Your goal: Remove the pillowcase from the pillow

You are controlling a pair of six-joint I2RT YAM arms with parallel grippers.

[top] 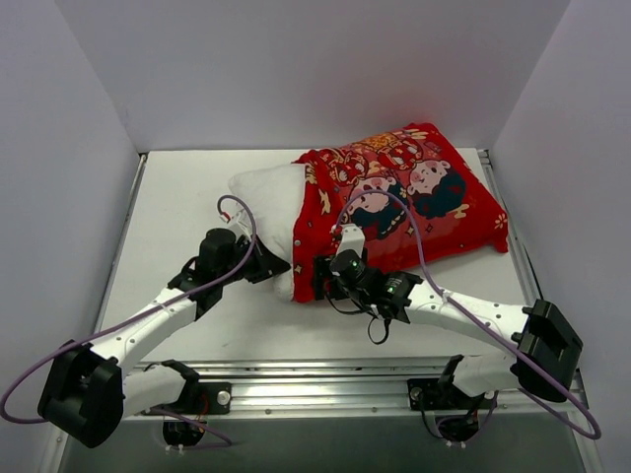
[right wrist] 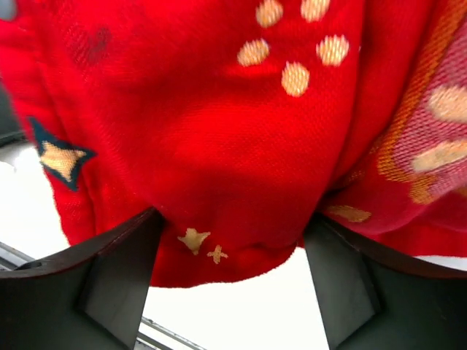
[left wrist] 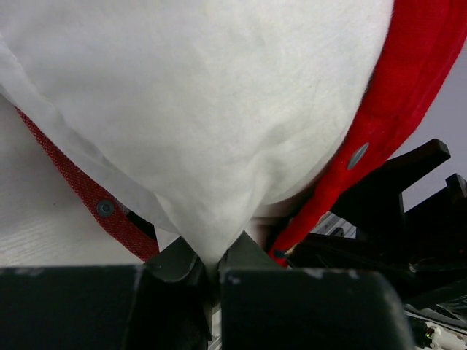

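1. Pinching a peak of the white pillow (left wrist: 211, 109), the left claw (left wrist: 211, 266) has its jaws closed tight on the fabric.
2. The right claw (right wrist: 230, 255) stands wide, the hem of the red pillowcase (right wrist: 219, 146) between its fingers.
3. The pillow pokes out leftward from the pillowcase's open end on the white counter (top: 177, 207), the rest covered toward the back right.

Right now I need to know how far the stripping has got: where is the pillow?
In the top view the pillow sits mid-table, its left end poking out of the pillowcase, the rest inside. The left gripper pinches its exposed corner.
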